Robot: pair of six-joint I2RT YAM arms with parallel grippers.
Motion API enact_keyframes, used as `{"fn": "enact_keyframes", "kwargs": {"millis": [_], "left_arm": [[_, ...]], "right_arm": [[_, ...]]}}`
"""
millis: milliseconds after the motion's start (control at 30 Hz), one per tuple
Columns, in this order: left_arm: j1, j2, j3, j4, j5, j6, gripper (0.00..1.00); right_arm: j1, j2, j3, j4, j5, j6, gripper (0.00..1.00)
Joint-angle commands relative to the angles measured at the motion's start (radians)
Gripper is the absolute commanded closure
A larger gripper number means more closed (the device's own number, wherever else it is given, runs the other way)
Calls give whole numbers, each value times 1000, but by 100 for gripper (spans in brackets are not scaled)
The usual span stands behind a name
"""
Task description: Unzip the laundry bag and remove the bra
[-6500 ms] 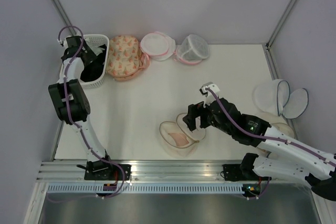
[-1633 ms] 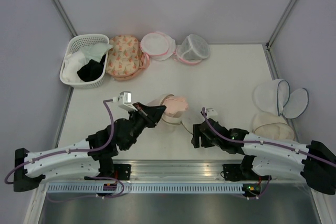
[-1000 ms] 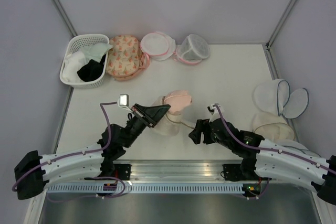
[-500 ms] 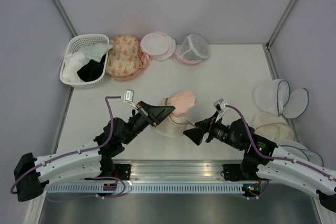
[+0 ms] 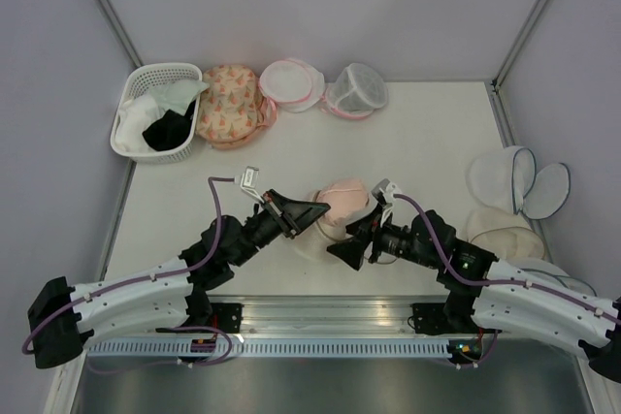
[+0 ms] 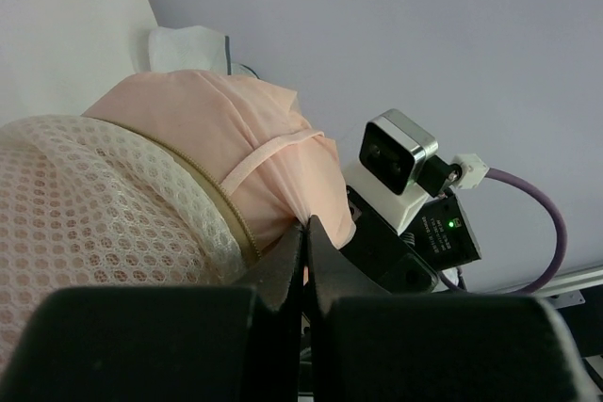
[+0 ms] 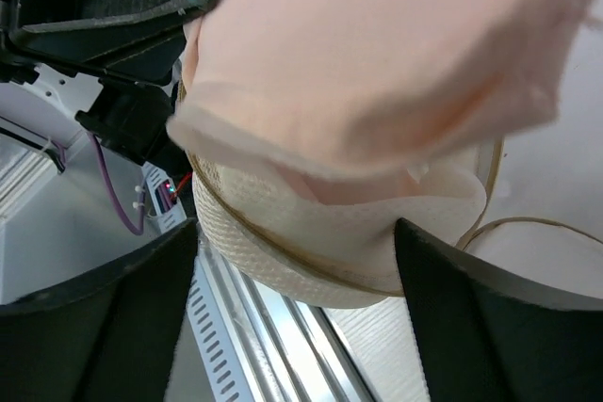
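Peach moulded bra (image 6: pixel 254 129), cream honeycomb-mesh laundry bag (image 6: pixel 85 204)

From the top cam we only get part of the laundry bag (image 5: pixel 309 239); the bra (image 5: pixel 342 199), the left gripper (image 5: pixel 318 207) and the right gripper (image 5: pixel 340 251) cover the rest. On the left wrist cam, the closed fingers (image 6: pixel 283 270) hide the pinch itself. On the right wrist cam, the fingers (image 7: pixel 94 336) are dark blurs, and the bra is soft-focus and runs off the top edge.
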Motion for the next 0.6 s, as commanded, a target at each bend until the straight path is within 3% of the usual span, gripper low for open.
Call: {"fn": "enact_keyframes", "kwargs": {"millis": [0, 67, 167, 467, 567], "left_arm": [[5, 9, 40, 66, 31, -39, 98], [5, 10, 42, 68, 30, -42, 98], [5, 5, 39, 71, 27, -44, 98], [11, -6, 46, 50, -25, -10, 98], [29, -7, 66, 26, -57, 25, 98]], "right_arm": [[4, 38, 58, 67, -23, -41, 21], [4, 64, 64, 64, -29, -36, 38], [3, 77, 61, 61, -39, -23, 55], [3, 46, 40, 12, -88, 23, 94], [3, 29, 14, -11, -118, 53, 99]]}}
